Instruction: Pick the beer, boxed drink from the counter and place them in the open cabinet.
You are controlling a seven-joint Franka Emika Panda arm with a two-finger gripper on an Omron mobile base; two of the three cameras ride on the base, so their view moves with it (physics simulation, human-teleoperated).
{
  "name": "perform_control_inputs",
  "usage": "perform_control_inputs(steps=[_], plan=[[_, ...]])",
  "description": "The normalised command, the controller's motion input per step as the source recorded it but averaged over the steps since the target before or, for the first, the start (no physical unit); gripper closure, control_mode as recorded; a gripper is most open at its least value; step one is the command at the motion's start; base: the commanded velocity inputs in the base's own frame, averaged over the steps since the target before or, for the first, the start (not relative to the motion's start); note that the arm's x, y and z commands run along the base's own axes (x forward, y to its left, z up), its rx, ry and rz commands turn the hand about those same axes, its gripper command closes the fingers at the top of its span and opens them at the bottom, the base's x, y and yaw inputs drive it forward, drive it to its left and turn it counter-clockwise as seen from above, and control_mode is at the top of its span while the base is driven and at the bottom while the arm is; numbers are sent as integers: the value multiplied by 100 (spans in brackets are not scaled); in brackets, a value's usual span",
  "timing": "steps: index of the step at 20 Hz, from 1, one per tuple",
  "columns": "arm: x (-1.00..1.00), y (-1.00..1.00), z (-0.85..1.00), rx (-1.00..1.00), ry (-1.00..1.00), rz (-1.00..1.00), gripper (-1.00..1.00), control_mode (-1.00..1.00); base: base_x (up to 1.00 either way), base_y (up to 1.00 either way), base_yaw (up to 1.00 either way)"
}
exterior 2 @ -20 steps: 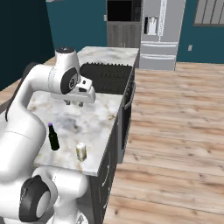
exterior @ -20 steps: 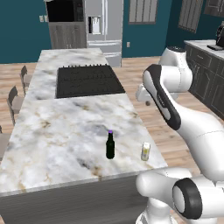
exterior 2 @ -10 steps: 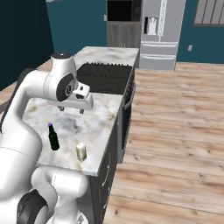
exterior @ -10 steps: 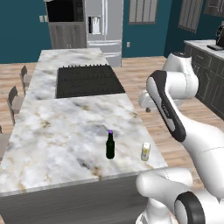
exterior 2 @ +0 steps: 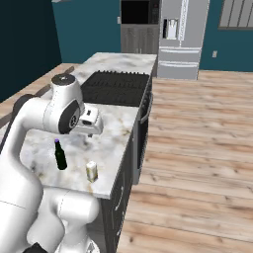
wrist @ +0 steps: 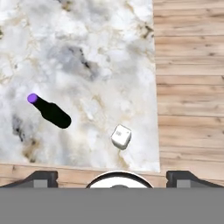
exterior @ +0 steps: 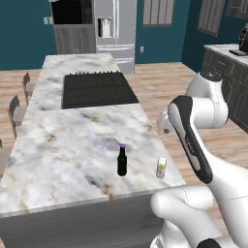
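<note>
While my fingers (wrist: 43, 177) stand wide apart and empty, the beer (wrist: 51, 113) and carton (wrist: 121, 136) stand upright on the counter (wrist: 87, 52) ahead of them, near together. I judge a careless descent could topple either, the carton off the edge.

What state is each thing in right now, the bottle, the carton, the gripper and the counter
beer: upright on the counter, purple cap on, not held.
boxed drink: upright near the counter's edge, beside the beer, apart from it, not held.
gripper: open, holding nothing, above both drinks.
counter: bears both drinks at its near end; black cooktop inset farther back.
</note>
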Motion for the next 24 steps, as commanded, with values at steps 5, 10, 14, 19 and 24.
perform_control_inputs(steps=[5, 10, 14, 19, 24], plan=[[-26, -10, -16, 3, -14, 4, -100, -100, 0, 0, 0], [-22, -12, -25, 2, -12, 2, -100, -100, 0, 0, 0], [-12, -1, -34, 1, -12, 0, -100, -100, 0, 0, 0], [-3, 0, -32, 0, -10, 0, -100, -100, 0, 0, 0], [0, 0, -25, 0, -3, 0, -100, -100, 0, 0, 0]])
